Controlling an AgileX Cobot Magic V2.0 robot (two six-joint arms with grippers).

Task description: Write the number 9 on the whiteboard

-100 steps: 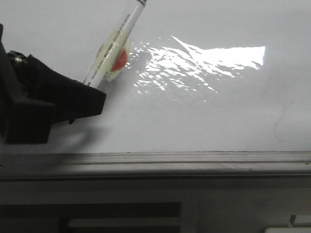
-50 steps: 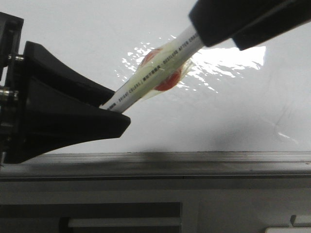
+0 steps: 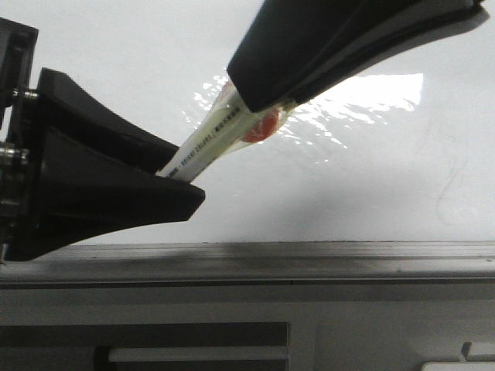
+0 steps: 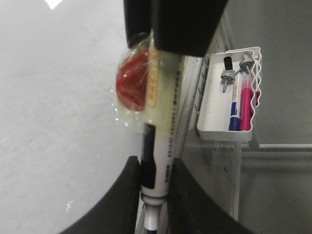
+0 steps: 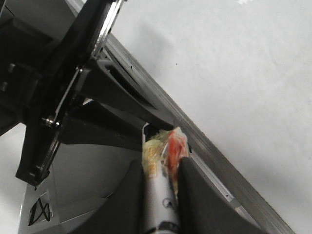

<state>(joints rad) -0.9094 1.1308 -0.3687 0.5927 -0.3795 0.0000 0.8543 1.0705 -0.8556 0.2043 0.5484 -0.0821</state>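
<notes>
we hold the marker (image 3: 203, 147) between both grippers — left (image 3: 182, 182) clamps one end, right (image 3: 259, 100) (taped middle) clamps too — its length spanning fingers to fingers.

Setting looks like an office or lab workstation: a large glossy whiteboard (image 3: 325, 201) with a grey metal frame edge (image 3: 247, 253), and a white clip-on tray (image 4: 222, 132) holding spare markers (image 4: 235, 105) beside it, over a grey floor.
</notes>
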